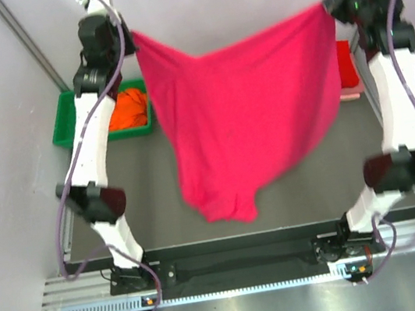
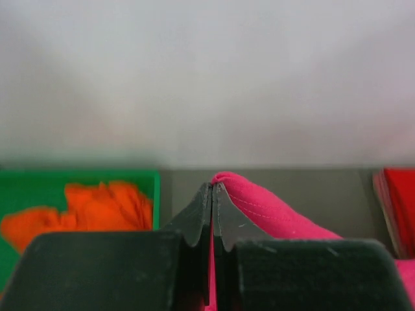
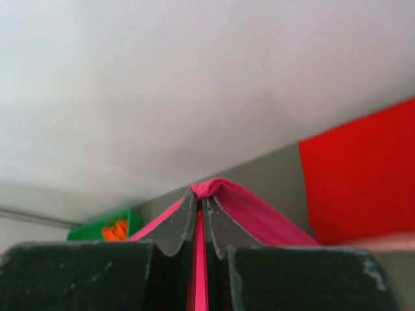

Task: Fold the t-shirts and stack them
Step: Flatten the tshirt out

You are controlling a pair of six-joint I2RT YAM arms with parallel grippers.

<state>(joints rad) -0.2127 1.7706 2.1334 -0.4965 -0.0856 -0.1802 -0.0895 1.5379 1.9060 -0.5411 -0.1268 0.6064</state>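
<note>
Over dark table (image 1: 337,178), magenta-pink t-shirt (image 1: 248,110) hangs spread betw. left pincer (image 2: 213,187) & right pincer (image 3: 199,195), both clamped on it.

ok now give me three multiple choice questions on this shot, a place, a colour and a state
1. Where is the orange t-shirt? A) in the green tray B) over the left arm C) at the table's near edge
2. What colour is the hanging t-shirt? A) orange B) magenta-pink C) pale pink
3. The left end effector is: A) open, empty B) shut on the hanging t-shirt C) shut on the tray

1 A: orange cloth lies inside the tray's walls.
2 B: the spread cloth reads magenta-pink in every view.
3 B: its fingers meet on pinched pink cloth.
</note>
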